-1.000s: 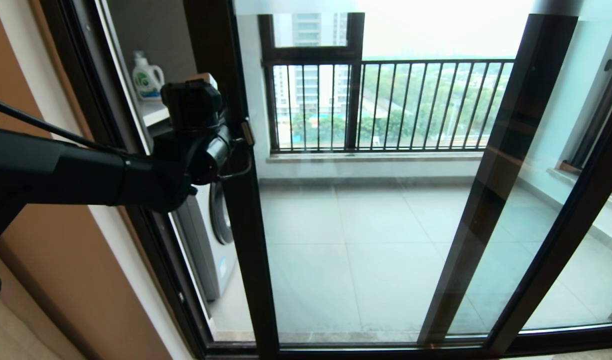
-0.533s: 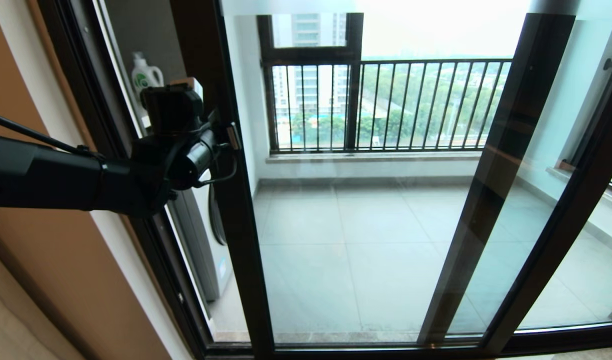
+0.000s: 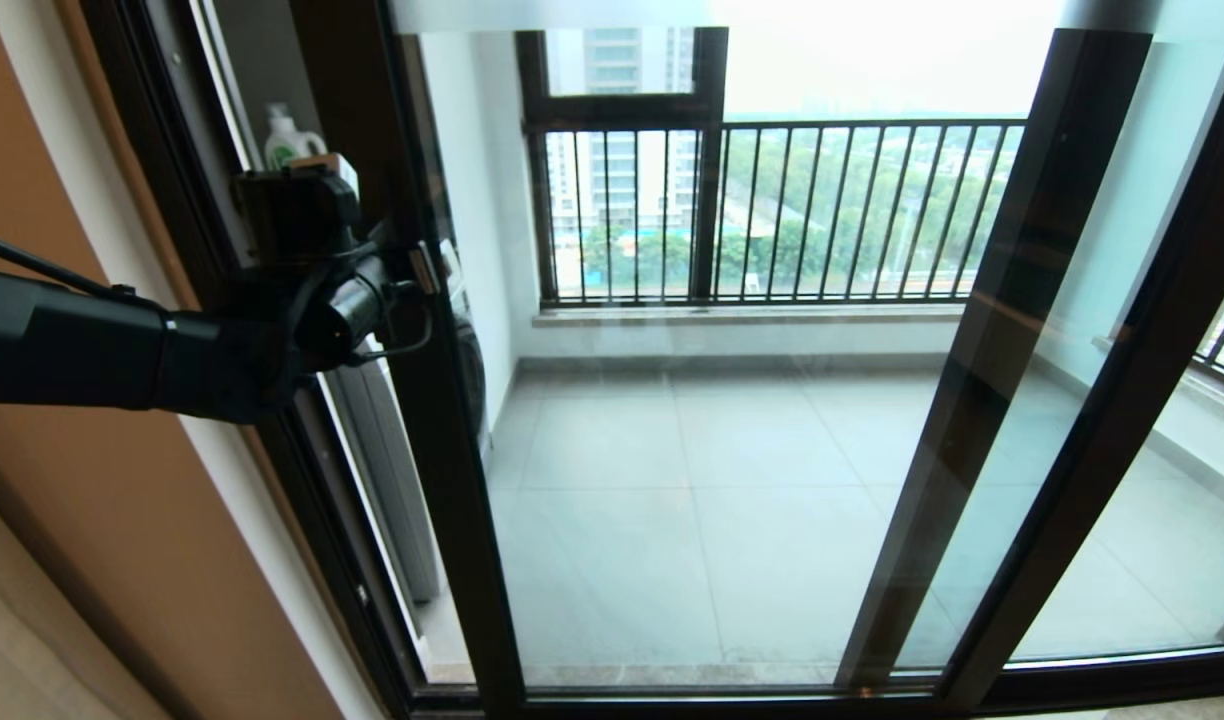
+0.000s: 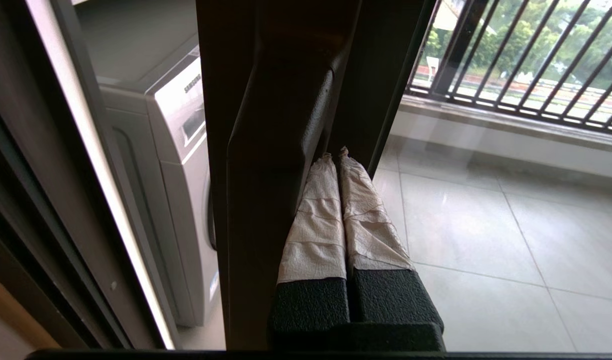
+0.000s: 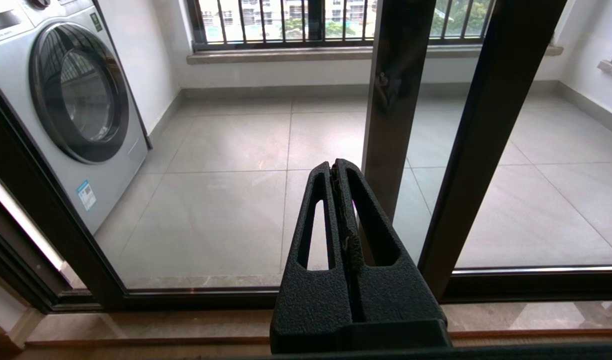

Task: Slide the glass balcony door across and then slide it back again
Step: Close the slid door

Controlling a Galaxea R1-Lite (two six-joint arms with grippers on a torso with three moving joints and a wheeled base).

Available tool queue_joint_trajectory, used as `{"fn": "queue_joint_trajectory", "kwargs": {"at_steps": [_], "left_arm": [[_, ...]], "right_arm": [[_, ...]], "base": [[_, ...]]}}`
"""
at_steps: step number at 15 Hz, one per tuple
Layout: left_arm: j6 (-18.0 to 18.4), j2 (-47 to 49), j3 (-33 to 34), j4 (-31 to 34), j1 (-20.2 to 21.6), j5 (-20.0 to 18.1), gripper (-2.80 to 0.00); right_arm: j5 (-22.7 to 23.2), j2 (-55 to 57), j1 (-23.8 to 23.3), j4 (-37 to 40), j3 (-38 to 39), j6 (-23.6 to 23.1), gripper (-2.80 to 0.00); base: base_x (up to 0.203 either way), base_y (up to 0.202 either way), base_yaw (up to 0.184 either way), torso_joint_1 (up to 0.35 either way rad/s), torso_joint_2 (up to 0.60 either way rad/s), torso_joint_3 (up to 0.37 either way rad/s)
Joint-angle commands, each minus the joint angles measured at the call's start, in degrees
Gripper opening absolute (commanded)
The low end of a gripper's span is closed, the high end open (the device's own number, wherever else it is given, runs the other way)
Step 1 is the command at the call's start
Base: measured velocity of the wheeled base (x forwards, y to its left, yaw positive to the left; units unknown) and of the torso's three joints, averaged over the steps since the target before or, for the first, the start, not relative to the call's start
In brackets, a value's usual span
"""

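Observation:
The glass balcony door is a clear panel in a dark frame. Its left upright stands a narrow gap away from the left jamb, and its right upright slants at the right. My left gripper is shut and empty. Its taped fingertips press against the upright beside the dark handle. My right gripper is shut with nothing in it, low before the door's bottom rail, and is out of the head view.
A white washing machine stands on the balcony at the left, a detergent bottle above it. Behind the glass rises the handle-less panel's upright. A railed window closes the far side. An orange-brown wall flanks the jamb.
The door has slid left with my left gripper against its upright; the gap at the jamb has narrowed and the washing machine now shows behind the glass.

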Motion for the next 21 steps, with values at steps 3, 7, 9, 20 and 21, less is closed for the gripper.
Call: {"fn": "queue_joint_trajectory", "kwargs": {"at_steps": [3,7,9,20,21], "left_arm": [[0.17,-0.08,-0.21,-0.34,2.76,-1.09,-2.80],[0.18,0.27,-0.22,-0.34,5.66,-2.52,-2.80],[0.18,0.36,-0.26,-0.34,7.00,-2.62,-2.80],[1.93,2.66,-2.90,-0.34,16.11,-7.27,-2.80],[1.93,3.04,-3.34,-0.34,16.79,-7.58,-2.80]], "right_arm": [[0.02,-0.01,0.00,-0.03,0.62,-0.01,-2.80],[0.02,-0.01,0.02,-0.03,0.62,-0.01,-2.80],[0.02,-0.01,0.01,-0.03,0.63,-0.01,-2.80],[0.02,-0.01,0.00,-0.03,0.70,-0.01,-2.80],[0.02,-0.01,0.00,-0.03,0.64,-0.01,-2.80]], "base": [[0.000,0.000,0.000,0.000,0.00,0.000],[0.000,0.000,0.000,0.000,0.00,0.000],[0.000,0.000,0.000,0.000,0.00,0.000],[0.000,0.000,0.000,0.000,0.00,0.000],[0.000,0.000,0.000,0.000,0.00,0.000]]}}
